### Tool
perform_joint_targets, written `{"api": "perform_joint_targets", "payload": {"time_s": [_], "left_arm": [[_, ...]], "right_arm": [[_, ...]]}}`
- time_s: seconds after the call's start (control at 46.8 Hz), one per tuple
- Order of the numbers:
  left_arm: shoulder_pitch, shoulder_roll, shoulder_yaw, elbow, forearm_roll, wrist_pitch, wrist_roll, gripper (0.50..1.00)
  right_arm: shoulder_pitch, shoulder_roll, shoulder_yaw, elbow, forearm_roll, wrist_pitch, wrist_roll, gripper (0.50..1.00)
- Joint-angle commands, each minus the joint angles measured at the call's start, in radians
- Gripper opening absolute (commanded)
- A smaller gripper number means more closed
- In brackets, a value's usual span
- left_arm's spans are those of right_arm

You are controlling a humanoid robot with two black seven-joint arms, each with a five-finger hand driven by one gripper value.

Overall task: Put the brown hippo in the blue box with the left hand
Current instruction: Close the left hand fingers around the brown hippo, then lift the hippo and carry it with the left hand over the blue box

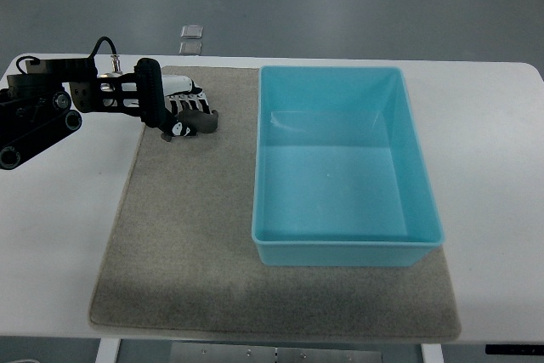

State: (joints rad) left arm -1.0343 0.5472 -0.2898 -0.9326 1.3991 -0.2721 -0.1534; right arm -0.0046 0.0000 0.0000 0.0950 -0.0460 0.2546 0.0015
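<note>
The brown hippo [189,127] lies on the mat [187,235] right under my left hand [174,108], whose fingers curl around it in the grasping step, so next I must lift it and carry it rightward into the blue box [340,244].

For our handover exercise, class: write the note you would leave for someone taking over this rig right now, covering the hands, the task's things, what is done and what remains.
Left hand: at the mat's far left corner, fingers closed around the brown hippo, which looks low, at or just above the mat.
Right hand: not in view.
Blue box: on the mat's right part, nothing inside.
Done: the hippo appears grasped.
Left: carry it right, over the box's near wall, and release it inside.
</note>
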Motion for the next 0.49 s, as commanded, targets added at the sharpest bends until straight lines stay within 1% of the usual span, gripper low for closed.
{"api": "perform_joint_targets", "payload": {"time_s": [0.0, 0.363, 0.47], "left_arm": [[-0.003, 0.000, 0.000, 0.000, 0.000, 0.001, 0.000, 0.500], [-0.009, 0.002, -0.006, 0.000, -0.011, 0.001, -0.002, 0.500], [-0.032, 0.007, -0.014, 0.000, -0.025, -0.003, -0.002, 0.500]], "right_arm": [[0.000, 0.000, -0.002, 0.000, 0.000, 0.000, 0.000, 0.936], [0.000, 0.000, 0.000, 0.000, 0.000, 0.000, 0.000, 0.936], [0.000, 0.000, 0.000, -0.001, 0.000, 0.000, 0.000, 0.936]]}}
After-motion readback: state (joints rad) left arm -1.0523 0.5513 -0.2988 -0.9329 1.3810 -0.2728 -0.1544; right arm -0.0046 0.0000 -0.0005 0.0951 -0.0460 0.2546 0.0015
